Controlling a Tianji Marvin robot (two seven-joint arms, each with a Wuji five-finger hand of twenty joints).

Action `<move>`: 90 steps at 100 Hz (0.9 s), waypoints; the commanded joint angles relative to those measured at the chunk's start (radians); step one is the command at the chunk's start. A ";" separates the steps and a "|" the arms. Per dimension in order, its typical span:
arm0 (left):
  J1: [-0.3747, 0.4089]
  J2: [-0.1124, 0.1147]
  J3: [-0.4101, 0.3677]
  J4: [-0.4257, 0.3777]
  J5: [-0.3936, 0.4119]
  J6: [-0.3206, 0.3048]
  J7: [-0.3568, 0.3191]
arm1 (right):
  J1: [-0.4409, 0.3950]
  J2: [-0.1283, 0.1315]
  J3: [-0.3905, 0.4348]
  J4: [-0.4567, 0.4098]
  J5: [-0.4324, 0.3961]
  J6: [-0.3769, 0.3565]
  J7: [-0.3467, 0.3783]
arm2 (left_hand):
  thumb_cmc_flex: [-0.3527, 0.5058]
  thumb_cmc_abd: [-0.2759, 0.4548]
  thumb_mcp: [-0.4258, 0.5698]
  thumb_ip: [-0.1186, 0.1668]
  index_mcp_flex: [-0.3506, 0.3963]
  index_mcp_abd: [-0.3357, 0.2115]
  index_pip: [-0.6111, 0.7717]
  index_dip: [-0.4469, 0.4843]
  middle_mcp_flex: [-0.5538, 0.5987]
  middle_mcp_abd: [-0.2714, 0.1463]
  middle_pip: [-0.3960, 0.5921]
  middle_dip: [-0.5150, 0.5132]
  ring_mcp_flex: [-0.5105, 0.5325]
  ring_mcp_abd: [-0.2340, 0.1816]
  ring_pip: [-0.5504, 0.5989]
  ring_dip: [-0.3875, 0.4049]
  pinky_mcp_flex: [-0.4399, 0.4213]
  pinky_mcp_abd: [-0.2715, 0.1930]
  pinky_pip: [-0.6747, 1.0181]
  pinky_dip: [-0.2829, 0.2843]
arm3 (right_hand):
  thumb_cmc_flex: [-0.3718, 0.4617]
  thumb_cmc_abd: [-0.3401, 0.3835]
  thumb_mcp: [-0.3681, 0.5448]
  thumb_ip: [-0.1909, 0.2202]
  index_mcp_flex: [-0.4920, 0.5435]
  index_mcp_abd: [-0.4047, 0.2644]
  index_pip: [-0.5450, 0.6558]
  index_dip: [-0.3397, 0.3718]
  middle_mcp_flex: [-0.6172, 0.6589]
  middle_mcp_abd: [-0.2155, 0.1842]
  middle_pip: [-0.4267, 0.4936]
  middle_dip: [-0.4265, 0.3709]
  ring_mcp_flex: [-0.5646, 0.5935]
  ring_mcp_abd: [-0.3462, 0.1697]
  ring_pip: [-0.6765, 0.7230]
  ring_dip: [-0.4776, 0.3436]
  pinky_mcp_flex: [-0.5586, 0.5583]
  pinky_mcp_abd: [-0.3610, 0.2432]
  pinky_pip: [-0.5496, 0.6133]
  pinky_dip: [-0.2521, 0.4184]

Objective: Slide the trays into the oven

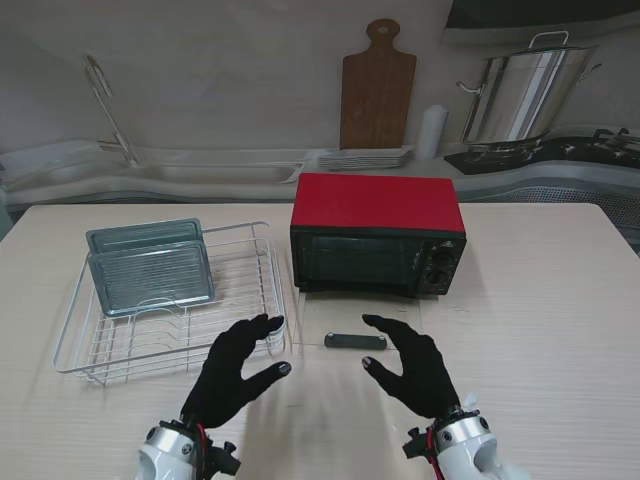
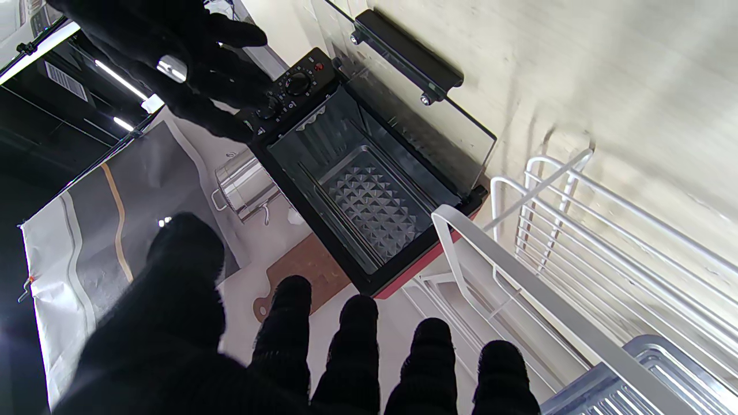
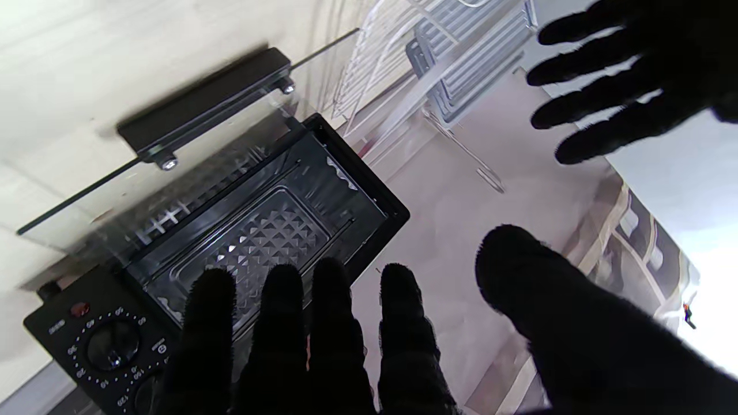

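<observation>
oven: the red metal toaster oven with a black front (image 1: 375, 232) stands on the pale wooden worktop (image 1: 540, 330), farther from us than both hands. its glass door with a black bar handle (image 1: 355, 340) lies folded down flat toward us, and the wrist views show a dimpled floor inside the cavity.
trays: two grey ribbed metal baking trays (image 1: 150, 268) lean upright, one behind the other, in the white wire dish rack (image 1: 75, 345) just left of the oven.
left hand: our left hand in a black glove (image 1: 235, 370) hovers over the near right corner of the rack, beside the door. its fingers (image 2: 357, 340) are spread and hold nothing.
right hand: our right hand in a black glove (image 1: 415, 365) hovers near the right end of the door handle, not touching it. its fingers (image 3: 277, 323) are apart and empty.
backdrop: a brown wooden cutting board (image 1: 377, 90) and a steel stockpot (image 1: 520, 95) show behind the worktop.
</observation>
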 commanded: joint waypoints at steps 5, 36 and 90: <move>-0.014 -0.005 0.009 0.011 -0.025 -0.002 -0.023 | 0.011 -0.020 -0.015 0.008 0.020 -0.023 0.016 | 0.013 0.030 -0.031 0.033 -0.040 -0.021 -0.018 -0.022 -0.044 -0.029 -0.017 -0.020 -0.009 -0.018 -0.024 -0.020 -0.007 0.003 -0.034 -0.021 | -0.004 -0.020 -0.005 0.014 -0.061 -0.044 0.035 -0.005 -0.063 -0.055 0.008 0.002 -0.064 -0.066 -0.037 -0.021 -0.040 -0.053 -0.048 -0.033; -0.054 -0.009 0.030 0.044 -0.061 -0.015 -0.028 | 0.081 -0.023 -0.051 0.060 0.114 -0.056 0.063 | 0.009 0.031 -0.030 0.033 -0.072 -0.041 -0.008 -0.028 -0.052 -0.034 -0.019 -0.018 -0.014 -0.021 -0.022 -0.022 -0.005 0.002 -0.038 -0.035 | -0.031 -0.015 -0.011 -0.016 -0.123 -0.060 0.063 -0.046 -0.115 -0.115 -0.036 -0.027 -0.119 -0.145 -0.113 -0.065 -0.092 -0.138 -0.154 -0.104; -0.115 -0.016 -0.004 0.065 -0.086 -0.019 -0.027 | 0.131 -0.018 -0.074 0.072 0.225 -0.091 0.151 | 0.012 0.020 -0.010 0.032 -0.081 -0.038 0.033 -0.027 -0.056 -0.035 0.002 -0.006 -0.013 -0.019 -0.014 -0.016 -0.002 0.001 -0.032 -0.043 | -0.095 0.052 -0.114 -0.017 -0.188 -0.147 0.014 -0.130 -0.141 -0.176 -0.124 -0.065 -0.172 -0.208 -0.175 -0.101 -0.101 -0.169 -0.278 -0.193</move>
